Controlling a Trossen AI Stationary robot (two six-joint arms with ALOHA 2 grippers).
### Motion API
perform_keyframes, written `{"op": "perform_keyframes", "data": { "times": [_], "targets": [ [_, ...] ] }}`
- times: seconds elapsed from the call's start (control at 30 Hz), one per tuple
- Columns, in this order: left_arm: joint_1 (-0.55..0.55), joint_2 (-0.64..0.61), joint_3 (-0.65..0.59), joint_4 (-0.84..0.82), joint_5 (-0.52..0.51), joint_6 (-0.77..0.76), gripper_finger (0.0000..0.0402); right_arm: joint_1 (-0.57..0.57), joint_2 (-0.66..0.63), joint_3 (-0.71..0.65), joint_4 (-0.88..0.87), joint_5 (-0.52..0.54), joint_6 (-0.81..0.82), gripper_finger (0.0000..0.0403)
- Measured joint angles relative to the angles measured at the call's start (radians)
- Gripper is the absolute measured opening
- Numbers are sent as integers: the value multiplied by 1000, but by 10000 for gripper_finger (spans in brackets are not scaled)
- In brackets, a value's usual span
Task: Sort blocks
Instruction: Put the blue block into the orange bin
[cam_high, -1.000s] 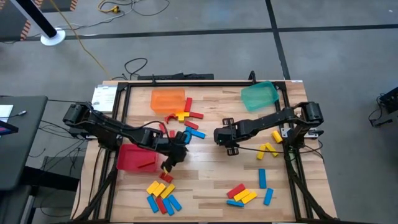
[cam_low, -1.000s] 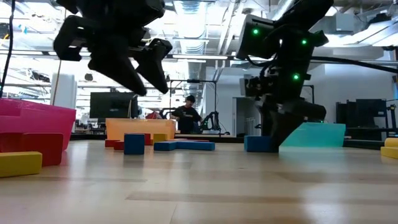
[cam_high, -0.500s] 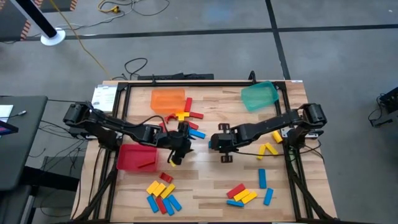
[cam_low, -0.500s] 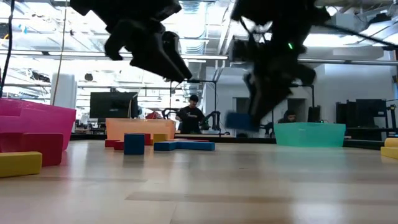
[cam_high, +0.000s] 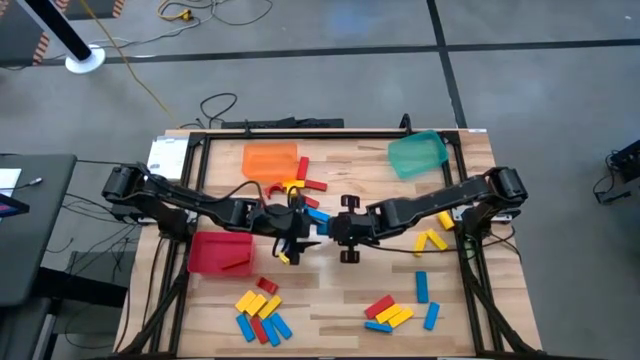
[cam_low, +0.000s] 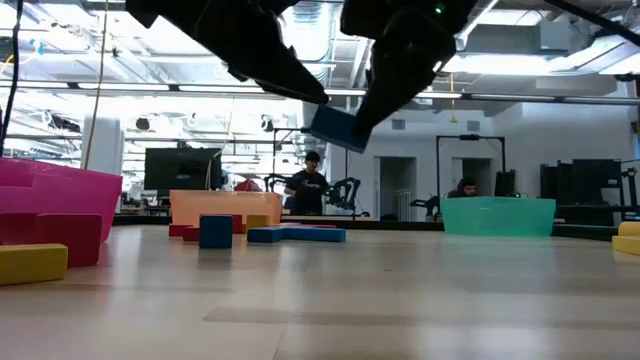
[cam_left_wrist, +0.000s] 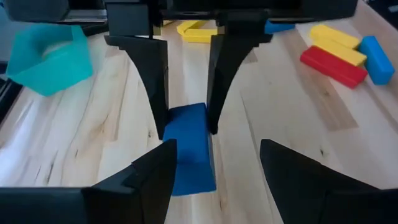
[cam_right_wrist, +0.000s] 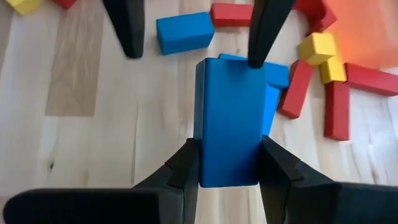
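Sorting was barely begun: most blocks lay loose across the table. The right tool clenched a blue block aloft beside the released left tool.

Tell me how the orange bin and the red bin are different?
The orange bin sits at the table's far edge; the red bin sits nearer, on the left arm's side. A red block lies in the red bin; none shows inside the orange bin. Red and yellow blocks lie beside the orange bin. Both are open-topped.
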Motion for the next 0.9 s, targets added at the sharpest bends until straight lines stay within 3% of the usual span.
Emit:
{"op": "perform_keyframes", "data": {
  "times": [0.43,0.9],
  "targets": [
    [0,-1,1,-7,5,-40,227,2,1,5,89,23,10,128],
    [-1,-6,1,-55,-134,-10,227,9,2,5,109,32,30,128]
  ]
}}
